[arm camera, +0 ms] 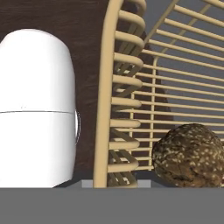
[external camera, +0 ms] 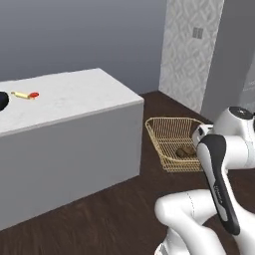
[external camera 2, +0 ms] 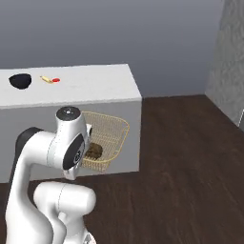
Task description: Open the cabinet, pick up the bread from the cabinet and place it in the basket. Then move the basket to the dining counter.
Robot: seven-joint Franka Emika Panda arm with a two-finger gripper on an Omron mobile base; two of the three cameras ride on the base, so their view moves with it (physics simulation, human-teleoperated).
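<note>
lying on the floor of the basket (external camera: pixel 172 130) is the bread (external camera: pixel 184 152), a dark brown speckled lump, near the wall closest to the robot. in the right base view the bread (external camera 2: pixel 94 151) shows through the mesh at the lower left of the basket (external camera 2: pixel 114 132), partly behind the white arm. in the hand view the bread (arm camera: pixel 189 156) sits at the lower right, inside the wires, with the basket (arm camera: pixel 106 100) rim running upright just left of it.

the basket is held up off the dark wood floor (external camera: pixel 99 219), beside the end of the dining counter (external camera: pixel 74 99) and no lower than its top; in the left base view it hangs just right of the counter's corner, apart from it. in the right base view it overlaps the grey front of the counter (external camera 2: pixel 95 86).

the pincer itself is hidden behind the arm's wrist in both base views, and its tips are not clear in the hand view, so i cannot tell whether it is open or closed, though the basket rim lies right against the hand.

on the counter top, well apart from the basket, rest a black bowl (external camera 2: pixel 20 81), a small yellow thing and a small red one (external camera 2: pixel 49 80).
</note>
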